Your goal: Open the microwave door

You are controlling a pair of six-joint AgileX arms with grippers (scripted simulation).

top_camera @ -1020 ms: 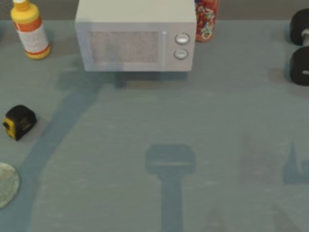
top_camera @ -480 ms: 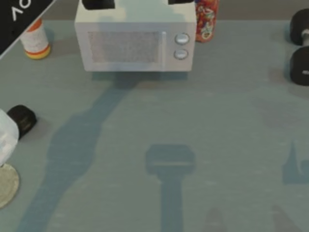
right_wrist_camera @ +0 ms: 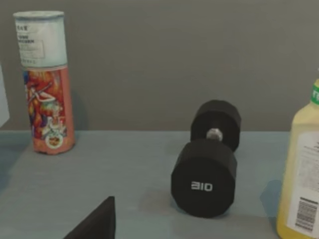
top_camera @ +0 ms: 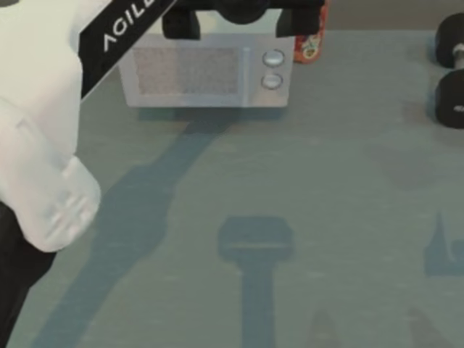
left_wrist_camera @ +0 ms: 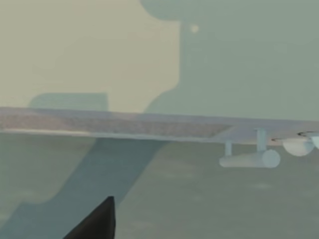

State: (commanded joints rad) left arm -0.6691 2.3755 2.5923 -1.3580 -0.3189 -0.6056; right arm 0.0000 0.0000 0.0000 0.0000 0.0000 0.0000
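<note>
The white microwave (top_camera: 206, 72) stands at the back of the table, left of the middle. Its door (top_camera: 187, 71) with the grey mesh window is closed flat against the front, with a slim handle (top_camera: 246, 69) beside the two knobs (top_camera: 272, 69). My left gripper (top_camera: 241, 16) hovers above the microwave's top, open, its black fingers (top_camera: 181, 23) spread wide. In the left wrist view I look down past the top onto the door edge (left_wrist_camera: 124, 124) and the handle (left_wrist_camera: 249, 159); one fingertip (left_wrist_camera: 97, 224) shows. My right arm is out of the top view; its fingertip (right_wrist_camera: 97, 221) shows alone, nothing held.
A red printed can (top_camera: 310, 40) stands just right of the microwave, and a black dumbbell (top_camera: 453, 72) lies at the right edge. The right wrist view shows the can (right_wrist_camera: 47, 84), the dumbbell (right_wrist_camera: 207, 169) and a yellow bottle (right_wrist_camera: 301, 174). My left arm (top_camera: 43, 130) covers the table's left side.
My left arm has swung in from the left and reached over the microwave's top, now hiding the bottle and tape measure on the left. The door has not moved.
</note>
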